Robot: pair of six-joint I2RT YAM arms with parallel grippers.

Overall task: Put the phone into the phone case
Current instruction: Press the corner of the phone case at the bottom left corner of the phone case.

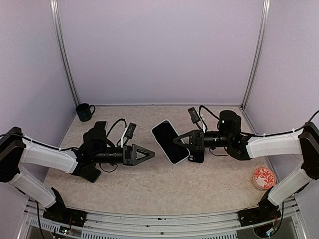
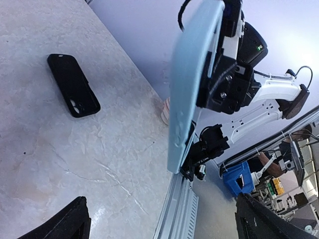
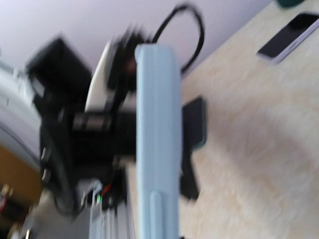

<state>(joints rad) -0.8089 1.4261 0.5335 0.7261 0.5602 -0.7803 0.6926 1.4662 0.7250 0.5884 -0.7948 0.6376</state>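
Top view: the phone [image 1: 167, 139] is held off the table [image 1: 164, 191] near mid-scene, dark face up and tilted, its long axis running far-left to near-right. Its rim and back are pale blue.

Right gripper [image 1: 180, 141]: closed narrow on the phone's right long edge, arm reaching in from the right. In the right wrist view, which is blurred, the pale blue edge [image 3: 157, 149] runs upright through the frame centre.

Left gripper [image 1: 149, 153]: jaws wide, holding nothing. It sits just left of the phone's near end, apart from it. In the left wrist view its fingers [image 2: 65, 224] stand at the two bottom corners, and the phone's back faces them across a gap.

Items on the table:
- Black case [image 1: 197, 157]: lies flat just under the right gripper, beside the phone's near-right end. The left wrist view shows it flat with a camera cut-out [image 2: 73, 84].
- Second phone [image 1: 99, 125]: lies flat at the far left, beside the left arm.
- Mug [image 1: 85, 112]: dark, upright, far-left corner.
- Dish [image 1: 264, 178]: red and white, near right, well apart from the phone.
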